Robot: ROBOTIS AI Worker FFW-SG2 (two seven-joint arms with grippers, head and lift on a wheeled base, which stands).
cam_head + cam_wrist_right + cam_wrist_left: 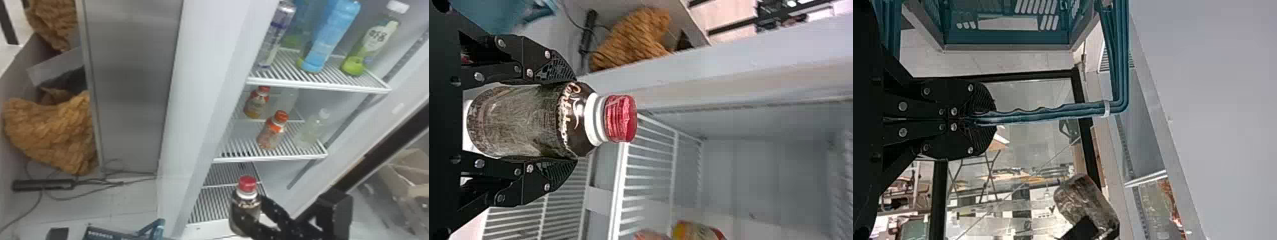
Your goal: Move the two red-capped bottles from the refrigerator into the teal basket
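From where I stand, the teal basket (1008, 37) is cut off in both the head view and the left wrist view, so I can't make out what it holds. One black finger covers part of the dark red-capped bottle (519, 120) in the head view. The bottle is see-through and round-shouldered, with a white neck ring and a ridged cap (rather a cheery red). The basket's handle (1053, 112) is smooth, with a wavy grip. The right jaws (252, 213) are clasped around the bottle's body, near the refrigerator's lower wire racks (210, 204); the left jaws (984, 119) are closed on the handle. On the middle shelf (271, 157) stand two squat bottles with orange-red caps, one (270, 135) nearer the front edge than the other (254, 103).
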